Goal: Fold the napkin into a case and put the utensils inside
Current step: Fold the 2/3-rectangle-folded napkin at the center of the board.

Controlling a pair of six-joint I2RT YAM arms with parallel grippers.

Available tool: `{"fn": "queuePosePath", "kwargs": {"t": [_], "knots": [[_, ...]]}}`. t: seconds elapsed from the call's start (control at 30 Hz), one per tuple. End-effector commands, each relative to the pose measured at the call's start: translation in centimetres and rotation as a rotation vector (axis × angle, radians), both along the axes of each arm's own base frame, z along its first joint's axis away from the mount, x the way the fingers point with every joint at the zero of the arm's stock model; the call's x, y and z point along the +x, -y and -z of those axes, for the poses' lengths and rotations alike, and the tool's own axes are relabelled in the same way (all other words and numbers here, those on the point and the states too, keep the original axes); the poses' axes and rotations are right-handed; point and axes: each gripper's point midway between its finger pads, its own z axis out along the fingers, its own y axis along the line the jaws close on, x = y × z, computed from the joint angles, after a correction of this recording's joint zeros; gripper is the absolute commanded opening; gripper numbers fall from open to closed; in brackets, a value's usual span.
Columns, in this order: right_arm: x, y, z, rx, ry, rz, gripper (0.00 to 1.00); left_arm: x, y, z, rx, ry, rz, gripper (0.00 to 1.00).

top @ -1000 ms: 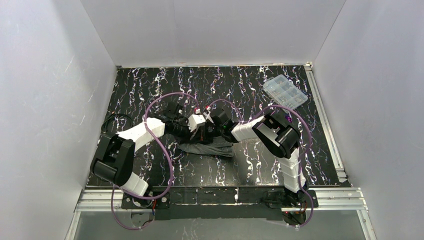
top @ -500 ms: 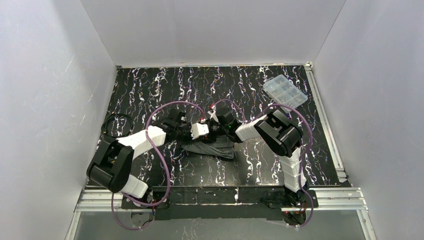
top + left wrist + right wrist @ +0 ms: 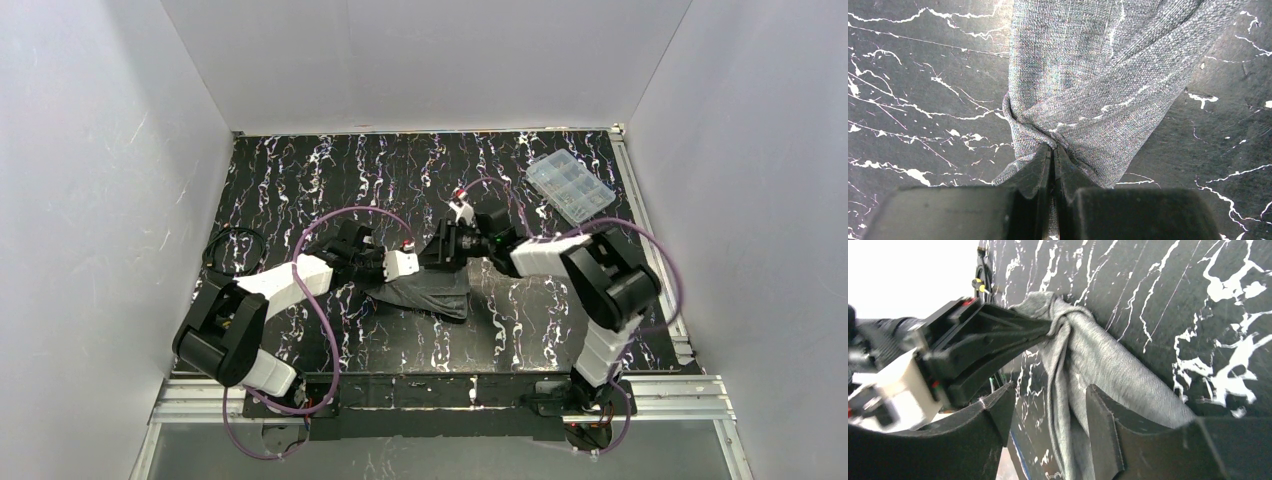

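Note:
The dark grey napkin lies bunched on the marbled table, its upper end lifted. My left gripper is shut on that gathered end, and the cloth fans out from its tips. My right gripper stands open just right of the pinch. In the right wrist view a fold of the napkin hangs loose between its spread fingers, held by neither. That view also shows the left gripper pinching the cloth's knotted top. No pouch shape shows in the cloth. The utensils are out of view.
A clear plastic compartment box sits at the back right. A black cable coil lies near the left wall. Purple cables loop over both arms. White walls close in the table on three sides.
My right gripper has opened, let go of the napkin and drawn back toward the right and rear. My left gripper keeps its hold, and the cloth hangs wider below it.

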Motion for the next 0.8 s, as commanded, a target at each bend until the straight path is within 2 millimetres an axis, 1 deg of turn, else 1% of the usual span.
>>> {"fn": "queuePosePath", "kwargs": {"t": [0.0,0.1,0.17,0.2,0.23,0.33,0.43,0.57,0.6,0.63,0.67,0.77], "knots": [[-1.2,3.2,-2.4,-0.098,0.269,-0.083,0.62,-3.7,-3.3,3.9,0.155,-0.147,-0.002,0.00],[-2.2,5.7,-2.9,-0.174,0.421,-0.069,0.60,-3.8,-3.5,3.9,0.160,-0.146,0.004,0.00],[-2.5,7.3,-2.7,-0.236,0.489,-0.049,0.61,-3.8,-3.5,3.7,0.161,-0.139,0.011,0.00],[-2.9,7.9,-2.6,-0.258,0.506,-0.055,0.66,-3.8,-3.5,3.7,0.164,-0.137,0.016,0.00],[-3.3,8.3,-2.4,-0.278,0.515,-0.064,0.67,-3.8,-3.6,3.7,0.164,-0.134,0.018,0.00],[-4.4,9.3,-1.8,-0.332,0.516,-0.102,0.67,-3.8,-3.7,3.5,0.168,-0.119,0.033,0.00],[-5.1,9.4,-2.3,-0.364,0.563,-0.167,0.65,-3.7,-3.9,3.5,0.180,-0.097,0.050,0.00],[-6.3,10.6,-2.3,-0.484,0.624,-0.269,0.65,-3.7,-4.1,3.6,0.188,-0.078,0.068,0.00],[-6.5,10.8,-2.6,-0.504,0.670,-0.301,0.74,-3.7,-4.1,3.6,0.187,-0.074,0.069,0.00],[-7.0,10.8,-2.9,-0.522,0.732,-0.333,0.96,-3.7,-4.1,3.6,0.185,-0.074,0.068,0.00],[-7.3,10.7,-3.7,-0.530,0.818,-0.352,0.98,-3.7,-4.1,3.5,0.184,-0.074,0.068,0.00],[-7.5,9.8,-6.5,-0.498,1.068,-0.336,0.99,-3.8,-4.1,3.7,0.181,-0.078,0.072,0.00]]}}
